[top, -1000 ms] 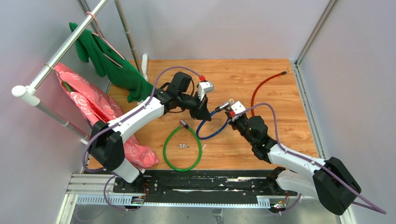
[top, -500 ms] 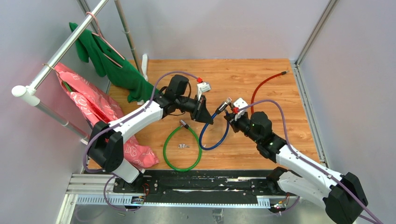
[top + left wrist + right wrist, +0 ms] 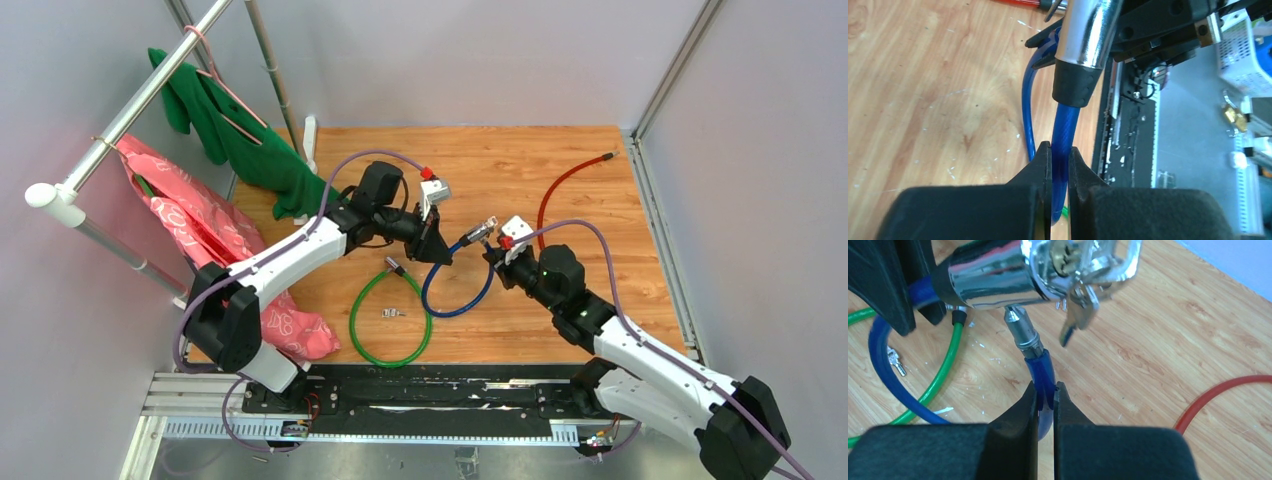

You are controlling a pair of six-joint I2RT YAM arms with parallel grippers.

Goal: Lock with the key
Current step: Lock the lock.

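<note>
The blue cable lock is held off the wooden table between the two grippers. The right gripper has its jaws clamped on the blue cable just behind the metal pin end. Straight ahead of those jaws the pin's tip meets the underside of the chrome lock body, and whether it has gone in cannot be told. A bunch of keys hangs from the body's keyhole, ahead and slightly right. The left gripper pinches the cable just below the body's black collar. Left of the right jaws lie a green cable and a small key, and to their right a red cable.
</note>
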